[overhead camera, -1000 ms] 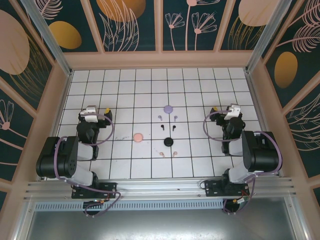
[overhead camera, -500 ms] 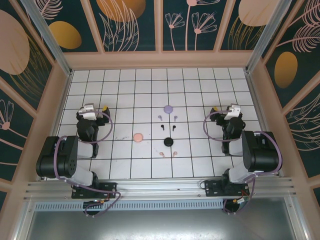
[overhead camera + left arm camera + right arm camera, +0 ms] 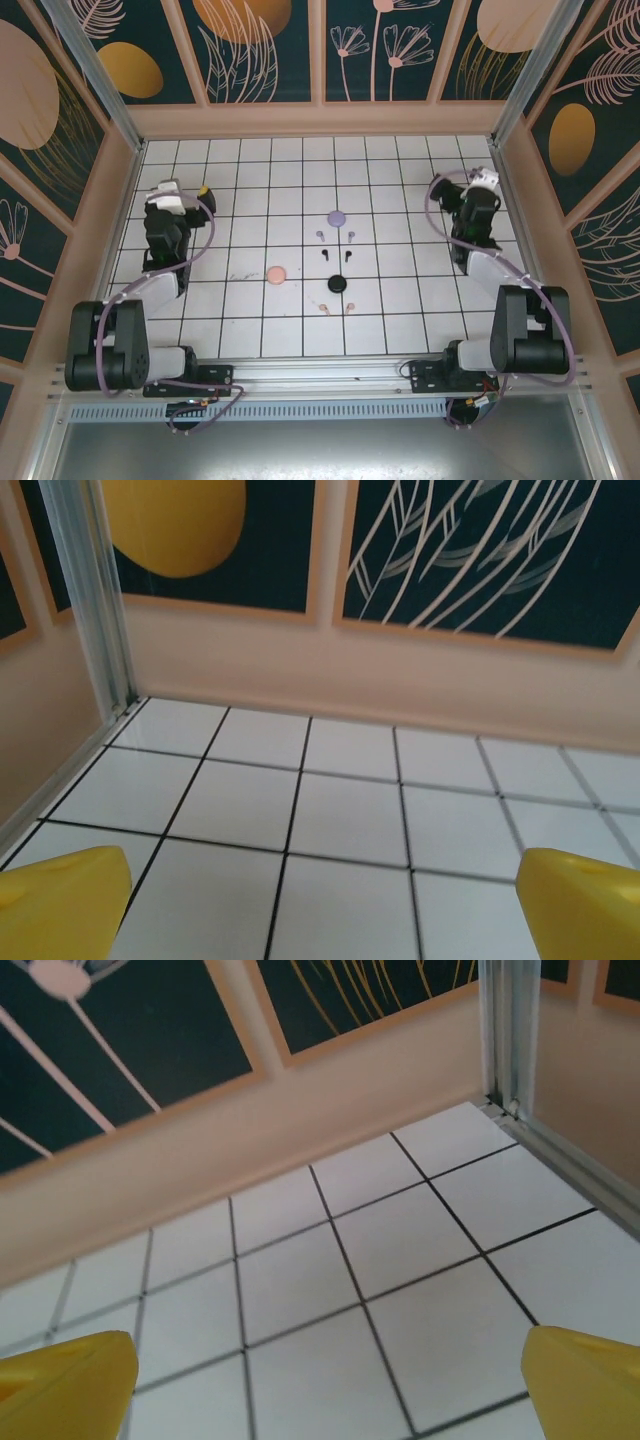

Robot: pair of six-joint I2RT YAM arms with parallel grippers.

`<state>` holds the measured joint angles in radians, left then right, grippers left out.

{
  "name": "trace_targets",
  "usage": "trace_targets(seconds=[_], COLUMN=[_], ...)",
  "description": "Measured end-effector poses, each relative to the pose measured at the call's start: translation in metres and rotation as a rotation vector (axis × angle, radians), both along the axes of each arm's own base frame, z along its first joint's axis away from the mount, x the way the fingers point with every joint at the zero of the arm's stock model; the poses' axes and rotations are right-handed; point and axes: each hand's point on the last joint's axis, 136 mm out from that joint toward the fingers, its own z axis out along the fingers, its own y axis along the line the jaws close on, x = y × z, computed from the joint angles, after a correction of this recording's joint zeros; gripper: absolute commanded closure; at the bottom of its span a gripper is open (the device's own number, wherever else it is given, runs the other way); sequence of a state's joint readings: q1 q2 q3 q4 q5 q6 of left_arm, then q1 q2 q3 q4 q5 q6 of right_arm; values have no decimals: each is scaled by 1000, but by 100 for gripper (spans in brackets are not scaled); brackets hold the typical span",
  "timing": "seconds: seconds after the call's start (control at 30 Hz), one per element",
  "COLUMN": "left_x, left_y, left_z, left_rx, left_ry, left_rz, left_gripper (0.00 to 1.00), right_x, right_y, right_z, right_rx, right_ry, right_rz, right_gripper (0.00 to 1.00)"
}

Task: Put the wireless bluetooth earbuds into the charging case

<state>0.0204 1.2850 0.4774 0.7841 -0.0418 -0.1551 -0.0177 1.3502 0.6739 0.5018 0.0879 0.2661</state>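
Six tiny stemmed earbuds lie in pairs mid-table: a lilac earbud (image 3: 319, 236), a black earbud (image 3: 324, 254) and a pale pink earbud (image 3: 323, 309), each with its twin one tile to the right. A lilac disc (image 3: 336, 216), a pink disc (image 3: 276, 273) and a black disc (image 3: 337, 285) lie among them; whether these are the charging case I cannot tell. My left gripper (image 3: 180, 192) (image 3: 320, 920) hovers far left of them, open and empty. My right gripper (image 3: 481, 181) (image 3: 325, 1390) hovers far right, open and empty. Both face the back wall.
The white tiled floor (image 3: 250, 320) is boxed in by pinkish walls (image 3: 310, 120) with dark floral panels. Metal corner posts (image 3: 90, 600) (image 3: 505, 1030) stand close ahead of each gripper. Bare tiles lie under both sets of yellow fingertips (image 3: 60, 905) (image 3: 590, 1375).
Both arms have stretched out toward the back wall. The left gripper moved farther back and slightly left, the right farther back and slightly right. The earbuds and discs have not moved.
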Motion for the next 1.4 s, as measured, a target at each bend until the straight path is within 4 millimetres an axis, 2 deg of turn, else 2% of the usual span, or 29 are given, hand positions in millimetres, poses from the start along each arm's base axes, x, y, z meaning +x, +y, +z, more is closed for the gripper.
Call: trace_targets(seconds=[0.07,0.1,0.2,0.3,0.43,0.57,0.7,0.9,1.03,1.13,1.27,1.4], left_x=[-5,-9,-18,-24,-29,-30,-21,-7,-4,-5,-14,-22], left_y=[-1,-2,-5,-9,-15,-22,-27,-28,-22,-15,-6,0], left_z=[9,12,16,12,-5,-13,-7,3,9,12,15,28], left_rx=[-53,-82,-178,-282,-402,-494,-568,-637,-666,-672,-661,-653], left_ry=[-5,-4,7,43,124,195,236,280,290,289,284,248], left_rz=[0,1,-6,-10,-16,-19,-24,-4,43,92,150,173], left_gripper=[1,1,1,1,1,1,1,1,1,1,1,1], right_x=[3,2,-8,-23,-47,-77,-112,-146,-161,-168,-173,-174], right_y=[4,8,33,88,180,256,325,403,433,443,448,447], right_z=[6,3,-18,-34,-24,-24,-46,-93,-127,-145,-155,-156], right_rx=[54,77,119,124,102,73,18,-107,-194,-246,-299,-326], right_ry=[29,55,172,298,386,476,605,756,834,875,898,906], right_rz=[9,26,96,226,437,574,678,752,771,780,792,800], right_gripper=[1,1,3,7,11,12,12,12,13,13,14,17])
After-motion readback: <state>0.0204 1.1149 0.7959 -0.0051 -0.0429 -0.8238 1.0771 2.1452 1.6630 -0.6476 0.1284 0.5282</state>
